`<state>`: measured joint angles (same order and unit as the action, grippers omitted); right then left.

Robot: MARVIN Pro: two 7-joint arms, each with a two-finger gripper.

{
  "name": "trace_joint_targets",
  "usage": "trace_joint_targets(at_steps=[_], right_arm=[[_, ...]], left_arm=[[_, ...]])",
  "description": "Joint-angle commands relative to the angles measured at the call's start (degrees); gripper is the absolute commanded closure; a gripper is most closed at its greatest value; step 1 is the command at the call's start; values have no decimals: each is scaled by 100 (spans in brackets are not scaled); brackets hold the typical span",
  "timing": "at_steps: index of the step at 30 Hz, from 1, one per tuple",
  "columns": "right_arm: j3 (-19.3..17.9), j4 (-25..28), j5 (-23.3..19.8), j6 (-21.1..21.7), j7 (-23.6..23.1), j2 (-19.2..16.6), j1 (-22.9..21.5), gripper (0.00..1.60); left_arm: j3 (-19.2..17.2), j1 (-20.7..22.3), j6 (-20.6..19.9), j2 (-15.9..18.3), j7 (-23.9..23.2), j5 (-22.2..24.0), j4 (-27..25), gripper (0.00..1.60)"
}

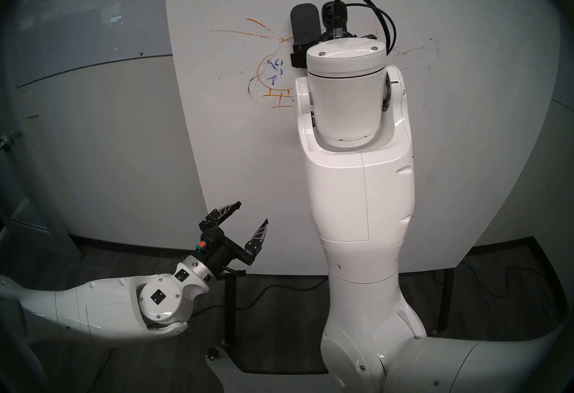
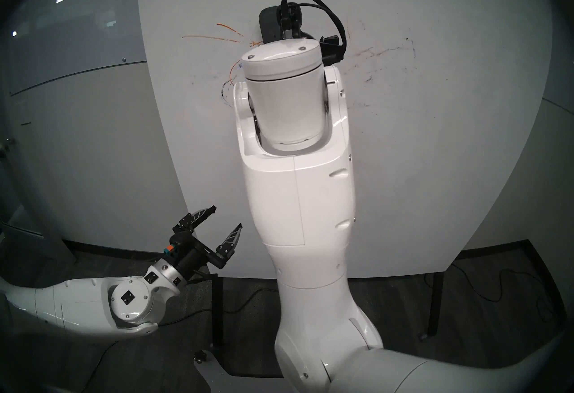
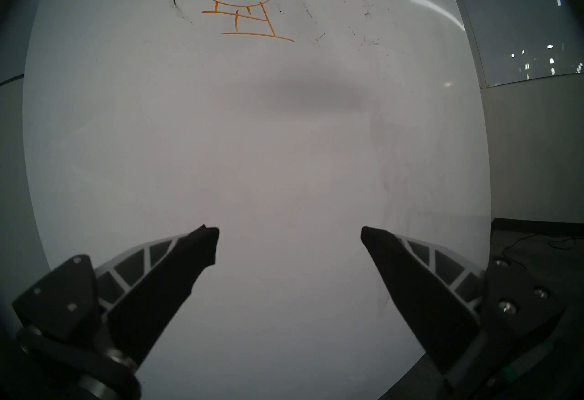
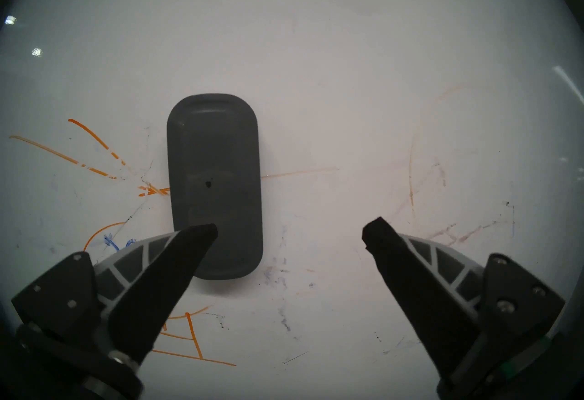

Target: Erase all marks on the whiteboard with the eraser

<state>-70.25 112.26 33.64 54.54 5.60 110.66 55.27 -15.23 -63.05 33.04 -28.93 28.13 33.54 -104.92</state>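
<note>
The dark grey eraser (image 4: 215, 187) clings upright to the white whiteboard (image 1: 466, 134), also seen as the eraser (image 1: 305, 24) above my right wrist. My right gripper (image 4: 289, 231) faces the board, open and empty, its left fingertip (image 4: 202, 233) in front of the eraser's lower end. Orange helicopter lines (image 1: 267, 72), a blue stick figure (image 1: 275, 70) and black scribbles (image 1: 250, 91) lie left of the eraser; faint reddish smudges (image 1: 413, 52) lie right. My left gripper (image 1: 253, 212) hangs open low by the board's bottom, empty, as the left wrist view (image 3: 289, 231) confirms.
A grey glass board (image 1: 77, 10) with red and blue graph lines sits on the wall at upper left. The whiteboard's stand leg (image 1: 230, 305) and cables (image 1: 497, 283) are on the dark floor below. My right arm (image 1: 357, 196) covers part of the drawing.
</note>
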Motion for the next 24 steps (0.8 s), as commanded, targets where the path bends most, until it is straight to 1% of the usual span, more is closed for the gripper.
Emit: trace_joint_targets(at_steps=[1, 9, 16, 19, 21, 23, 24], right_arm=[[-65, -229, -50, -244, 53, 68, -227, 0], [-147, -423, -121, -365, 145, 108, -254, 0], [-228, -365, -142, -382, 183, 31, -267, 0], [-313, -259, -119, -373, 172, -85, -315, 0], [-391, -137, -84, -381, 124, -260, -367, 0], [-415, -100, -80, -376, 103, -314, -375, 0], [-440, -39, -20, -372, 26, -523, -379, 0]], left_arm=[[-53, 41, 52, 12, 11, 15, -59, 0], [-53, 41, 52, 12, 11, 15, -59, 0], [-52, 41, 51, 11, 12, 14, -59, 0], [-52, 41, 49, 11, 12, 13, -58, 0], [-52, 42, 48, 10, 12, 12, -57, 0], [-51, 42, 47, 10, 12, 12, -57, 0], [-51, 42, 47, 10, 12, 12, -57, 0]])
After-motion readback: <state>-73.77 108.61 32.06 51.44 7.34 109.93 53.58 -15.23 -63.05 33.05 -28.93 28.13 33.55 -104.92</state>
